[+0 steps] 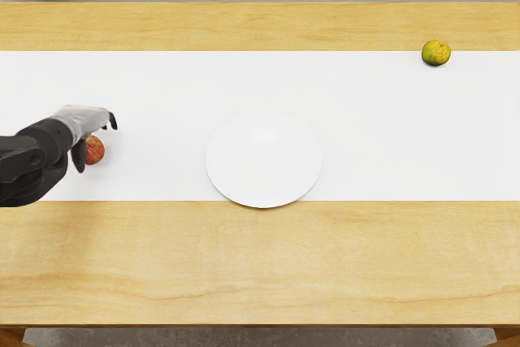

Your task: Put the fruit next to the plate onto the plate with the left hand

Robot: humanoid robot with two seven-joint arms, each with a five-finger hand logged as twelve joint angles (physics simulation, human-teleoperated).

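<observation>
One red fruit (96, 150) lies under your left hand (80, 125), beside its thumb; fingers (99, 114) spread apart, gripping nothing, plate (244, 178) well apart.

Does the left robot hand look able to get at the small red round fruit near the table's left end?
Probably yes: the left robot hand is right at the small red round fruit, partly covering it, with nothing between them.

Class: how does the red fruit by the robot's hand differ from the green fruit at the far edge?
The red fruit is reddish-orange; the green fruit is yellow-green. The red fruit lies at the left, partly covered by the left hand; the green fruit lies alone at the far right. Both are round and off the plate.
</observation>
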